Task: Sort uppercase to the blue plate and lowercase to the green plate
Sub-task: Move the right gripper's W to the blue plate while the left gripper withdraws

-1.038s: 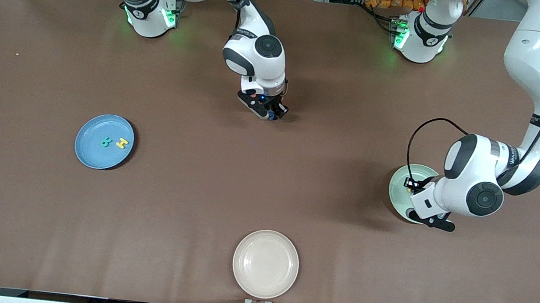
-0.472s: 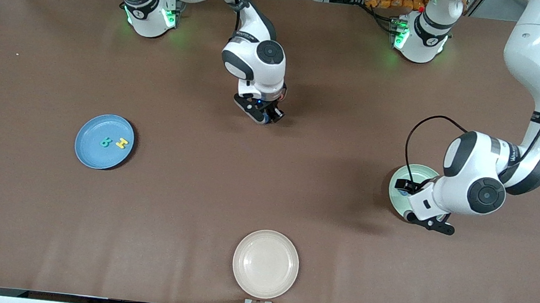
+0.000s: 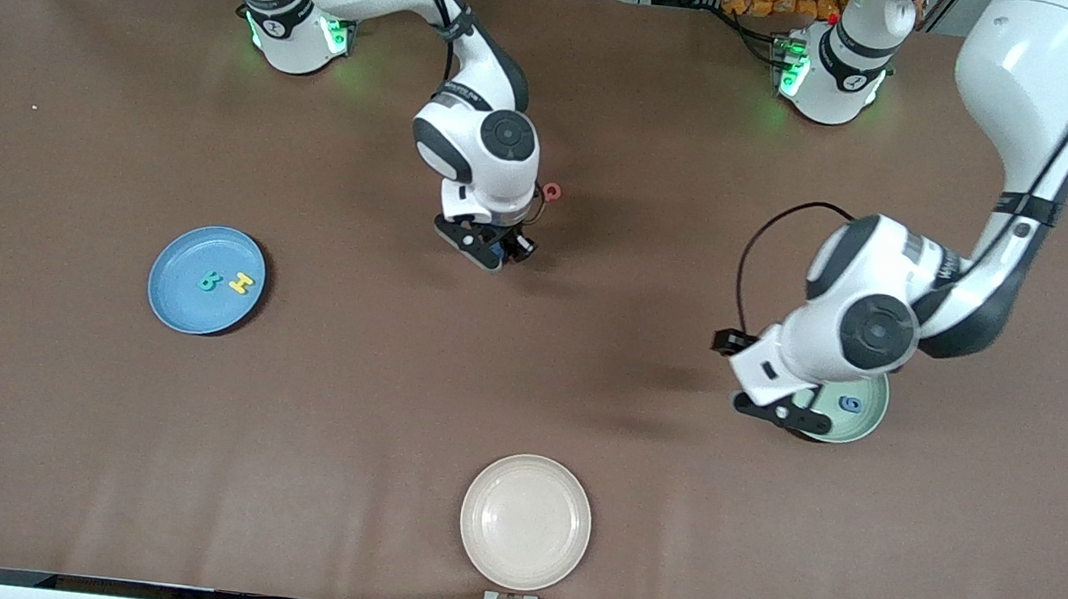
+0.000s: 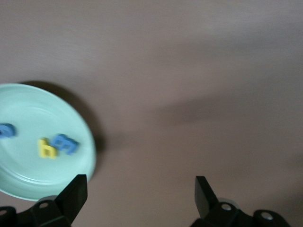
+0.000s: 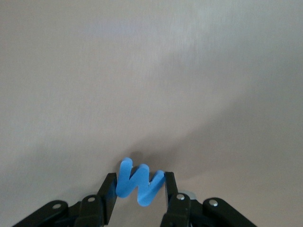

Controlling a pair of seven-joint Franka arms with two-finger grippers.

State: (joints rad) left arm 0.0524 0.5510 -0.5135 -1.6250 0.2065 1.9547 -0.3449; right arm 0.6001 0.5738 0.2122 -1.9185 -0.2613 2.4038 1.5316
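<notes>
The right gripper (image 5: 137, 191), pinching the blue M (image 5: 138, 183) edgewise above bare table, may let it twist free before reaching the blue plate (image 3: 179, 304); the left gripper (image 4: 139, 196) hangs open beside the green plate (image 4: 28, 118).

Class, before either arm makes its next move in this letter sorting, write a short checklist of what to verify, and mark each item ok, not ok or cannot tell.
1. Right gripper shut on blue M: ok.
2. Blue plate holds only capitals, teal B and yellow H: ok.
3. Left gripper open and empty beside green plate: ok.
4. Green plate holds only lowercase: cannot tell.
5. Red Q sorted: not ok, lies on table.
</notes>
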